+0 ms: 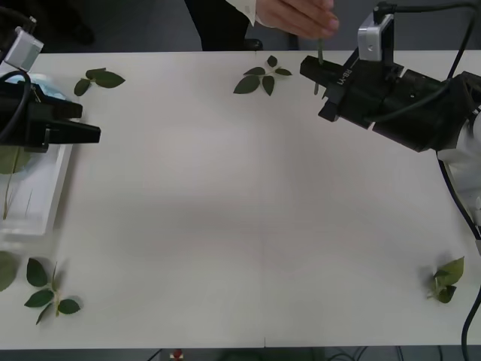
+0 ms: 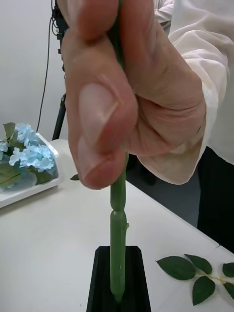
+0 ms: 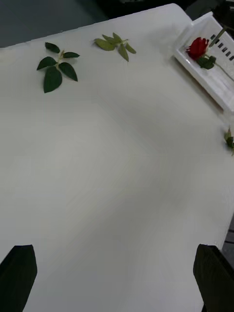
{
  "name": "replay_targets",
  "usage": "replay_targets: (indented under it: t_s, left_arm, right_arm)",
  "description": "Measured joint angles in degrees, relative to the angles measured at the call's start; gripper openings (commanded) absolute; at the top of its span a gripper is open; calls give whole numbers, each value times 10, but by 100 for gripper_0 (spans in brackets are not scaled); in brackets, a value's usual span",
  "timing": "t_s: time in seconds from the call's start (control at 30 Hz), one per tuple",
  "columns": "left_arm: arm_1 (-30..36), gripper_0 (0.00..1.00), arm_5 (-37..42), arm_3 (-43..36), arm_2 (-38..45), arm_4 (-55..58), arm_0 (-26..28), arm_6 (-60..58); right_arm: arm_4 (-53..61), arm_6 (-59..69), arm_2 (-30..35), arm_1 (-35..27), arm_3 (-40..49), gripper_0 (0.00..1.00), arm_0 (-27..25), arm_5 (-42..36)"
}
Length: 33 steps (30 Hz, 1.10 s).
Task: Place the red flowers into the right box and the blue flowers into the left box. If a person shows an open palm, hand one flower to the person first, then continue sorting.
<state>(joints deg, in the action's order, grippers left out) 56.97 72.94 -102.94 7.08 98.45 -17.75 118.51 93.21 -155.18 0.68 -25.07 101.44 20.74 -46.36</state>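
A: Where is the right gripper (image 1: 319,75)?
B: At the table's far edge, its black fingers clenched on the thin green stem (image 2: 117,243) of a flower. The stem rises straight up out of the jaws.

A: And the person's hand (image 1: 297,16)?
B: Just above the gripper, pinching the same stem between thumb and fingers; the flower head is hidden, so I cannot tell its colour.

A: The left gripper (image 3: 117,273)?
B: Released, jaws wide apart, hovering over bare white tabletop. Beside it lies the shallow white plastic left box (image 1: 45,203), with pale sky-blue fluffy flowers (image 2: 27,151) inside.

A: Anything across from it?
B: A deep-red rose (image 3: 197,48) lies in the white rimmed right box (image 3: 195,66). Loose green leaf sprigs (image 1: 261,77) are scattered around.
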Motion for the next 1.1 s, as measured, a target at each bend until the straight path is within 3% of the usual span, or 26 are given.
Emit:
replay_targets:
  t_s: [0.1, 0.13, 0.17, 0.2, 0.23, 0.3, 0.6, 0.83, 0.93, 1.1]
  left_arm:
    - [-11, 91, 0, 0, 11, -25, -18, 3]
    - [-17, 91, 0, 0, 15, -27, -21, 9]
    - [-23, 91, 0, 0, 19, -28, -24, 23]
    - [-29, 91, 2, 0, 22, -28, -25, 45]
    - [-35, 91, 6, 0, 25, -28, -26, 72]
    - [-46, 91, 16, 0, 29, -28, -26, 126]
    - [-75, 90, 71, 22, 31, 31, -26, 258]
    - [-79, 90, 78, 27, -3, 67, -26, 290]
    - [-79, 91, 78, 27, -19, 72, -27, 320]
    - [-79, 91, 79, 27, -30, 72, -38, 322]
  right_arm:
    - [0, 0, 0, 0, 0, 1, 0, 0]
    - [0, 0, 0, 0, 0, 15, 0, 0]
    - [0, 0, 0, 0, 0, 36, 0, 0]
    - [1, 0, 0, 0, 0, 68, 0, 0]
    - [1, 0, 0, 0, 0, 90, 0, 0]
    - [8, 0, 0, 0, 0, 100, 0, 0]
    - [13, 0, 0, 0, 0, 100, 0, -1]
    - [31, 0, 3, 0, 0, 100, 0, -19]
    - [32, 0, 24, 0, 0, 100, 0, -55]
    - [40, 0, 109, -2, 0, 100, 0, -191]
